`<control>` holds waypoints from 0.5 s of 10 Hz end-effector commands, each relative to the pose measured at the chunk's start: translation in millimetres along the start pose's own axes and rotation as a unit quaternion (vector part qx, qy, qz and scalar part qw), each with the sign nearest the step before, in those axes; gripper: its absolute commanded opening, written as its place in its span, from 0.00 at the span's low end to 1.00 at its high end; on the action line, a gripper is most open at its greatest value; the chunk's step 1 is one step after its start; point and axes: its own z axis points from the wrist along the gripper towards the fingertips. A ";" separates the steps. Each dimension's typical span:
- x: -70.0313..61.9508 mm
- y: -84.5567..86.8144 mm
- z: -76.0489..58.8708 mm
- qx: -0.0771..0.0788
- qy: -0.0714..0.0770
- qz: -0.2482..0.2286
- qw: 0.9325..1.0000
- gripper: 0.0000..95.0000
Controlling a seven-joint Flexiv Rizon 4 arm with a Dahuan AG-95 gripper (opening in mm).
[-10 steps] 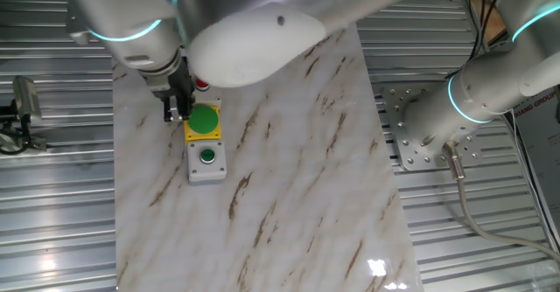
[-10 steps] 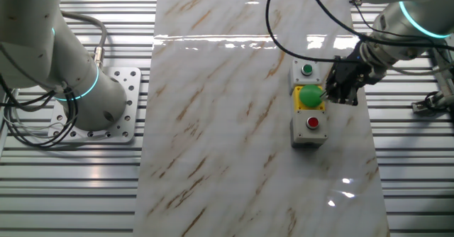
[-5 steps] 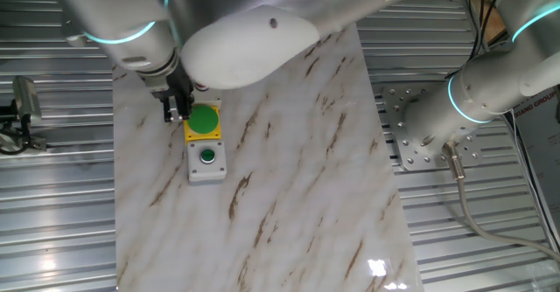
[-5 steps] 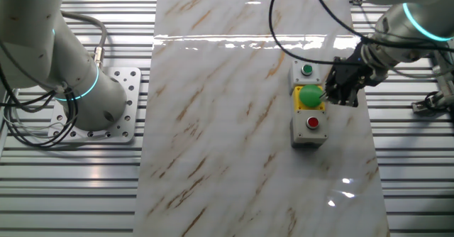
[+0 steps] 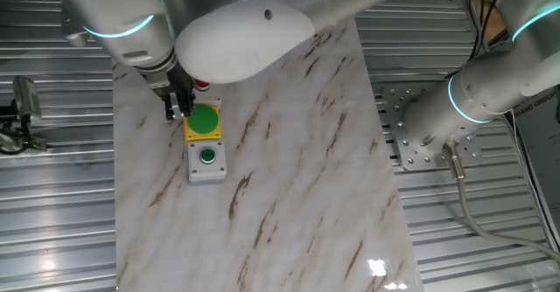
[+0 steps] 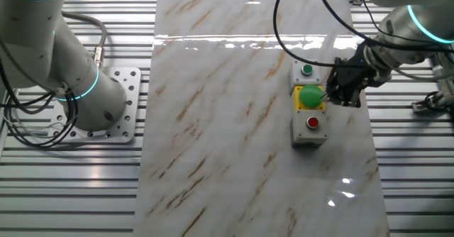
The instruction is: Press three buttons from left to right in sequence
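Three button boxes stand in a row on the marble board. The small red button (image 6: 313, 122) sits on a grey box and is mostly hidden under the arm in one fixed view (image 5: 202, 86). In the middle is the large round green button (image 5: 204, 119) (image 6: 310, 94) on a yellow box. The small green button (image 5: 207, 156) (image 6: 306, 70) tops the other grey box. My gripper (image 5: 176, 109) (image 6: 342, 95) hangs just beside the yellow box, off to the side of the large green button. Its dark fingers point down at the board, and no gap between them can be made out.
The marble board (image 5: 289, 178) lies on a ribbed metal table. A second arm's base (image 5: 464, 100) (image 6: 78, 88) stands on a bolted plate beside the board. A clamp fixture (image 5: 22, 108) (image 6: 433, 102) sits off the board near the gripper. Black cables (image 6: 298, 24) hang over the far buttons.
The arm has barely moved. The gripper stays beside the yellow box. The buttons have not moved.
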 end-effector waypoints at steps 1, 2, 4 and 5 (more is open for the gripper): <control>1.6 -0.2 -0.1 -0.002 0.000 0.007 1.000 0.00; 1.6 -0.2 -0.1 -0.003 0.000 0.009 1.000 0.00; 1.6 -0.2 -0.1 -0.006 -0.003 0.004 1.000 0.00; 1.6 -0.2 -0.1 -0.007 -0.004 0.004 1.000 0.00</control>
